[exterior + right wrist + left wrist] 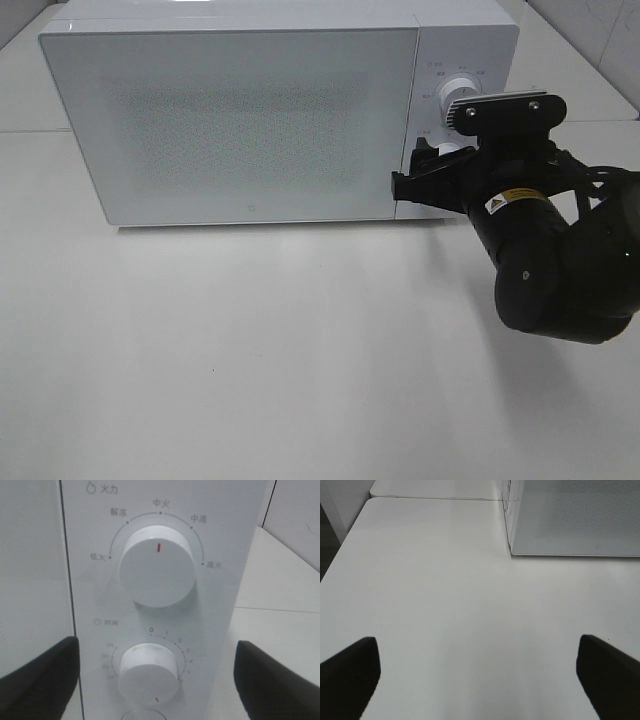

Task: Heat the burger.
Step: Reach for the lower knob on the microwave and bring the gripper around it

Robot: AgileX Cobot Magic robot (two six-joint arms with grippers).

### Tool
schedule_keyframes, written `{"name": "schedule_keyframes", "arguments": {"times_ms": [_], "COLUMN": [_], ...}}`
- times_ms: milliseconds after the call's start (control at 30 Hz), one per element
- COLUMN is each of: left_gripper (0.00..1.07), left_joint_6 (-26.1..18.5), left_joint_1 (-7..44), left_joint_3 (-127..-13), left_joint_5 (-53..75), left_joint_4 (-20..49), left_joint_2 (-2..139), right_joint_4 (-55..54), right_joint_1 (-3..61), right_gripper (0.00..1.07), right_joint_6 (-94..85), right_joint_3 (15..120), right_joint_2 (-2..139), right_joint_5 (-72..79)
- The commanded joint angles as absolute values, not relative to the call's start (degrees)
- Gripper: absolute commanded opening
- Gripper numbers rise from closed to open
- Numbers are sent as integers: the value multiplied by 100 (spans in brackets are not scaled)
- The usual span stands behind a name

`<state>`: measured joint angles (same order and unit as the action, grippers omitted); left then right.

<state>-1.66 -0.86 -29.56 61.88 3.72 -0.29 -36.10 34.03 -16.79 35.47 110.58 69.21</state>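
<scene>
The burger is out of view; the white microwave point(240, 110) has its door shut and the mesh window shows nothing inside. My right gripper point(418, 168) is at the control panel, open, with its fingers on either side of the lower timer knob point(149, 672) and a gap on both sides. That knob's red mark points downward, away from zero. The upper power knob point(157, 565) has its mark pointing straight up. My left gripper point(479, 675) is open over bare table, to the left of the microwave's front point(575, 520).
The white table point(250, 360) stretches in front of the microwave. A seam to a second tabletop point(435, 490) runs behind it. The right arm's black body point(560, 270) hangs over the table's right side.
</scene>
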Motion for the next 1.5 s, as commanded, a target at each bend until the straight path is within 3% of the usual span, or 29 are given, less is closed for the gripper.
{"name": "schedule_keyframes", "arguments": {"times_ms": [33, 1000, 1167, 1200, 1233, 1367, 1500], "left_gripper": [100, 100, 100, 100, 100, 100, 100], "left_joint_6": [-155, -155, -155, -155, -155, -155, -155], "left_joint_1": [-103, -103, -103, -103, -103, -103, -103], "left_joint_3": [-2951, -2951, -2951, -2951, -2951, -2951, -2951], "left_joint_5": [6119, 6119, 6119, 6119, 6119, 6119, 6119], "left_joint_4": [418, 418, 418, 418, 418, 418, 418], "left_joint_2": [-97, -92, -92, -92, -92, -92, -92], "right_joint_4": [-3507, -3254, -3254, -3254, -3254, -3254, -3249], "right_joint_1": [3375, 3031, 3031, 3031, 3031, 3037, 3037], "right_gripper": [76, 74, 60, 51, 51, 28, 18], "right_joint_6": [-1644, -1455, -1461, -1461, -1461, -1467, -1530], "right_joint_3": [3747, 4406, 4406, 4406, 4406, 4406, 4406], "right_joint_2": [11310, 11889, 11889, 11889, 11889, 11889, 11889], "right_joint_5": [7534, 7391, 7443, 7517, 7517, 7907, 8102]}}
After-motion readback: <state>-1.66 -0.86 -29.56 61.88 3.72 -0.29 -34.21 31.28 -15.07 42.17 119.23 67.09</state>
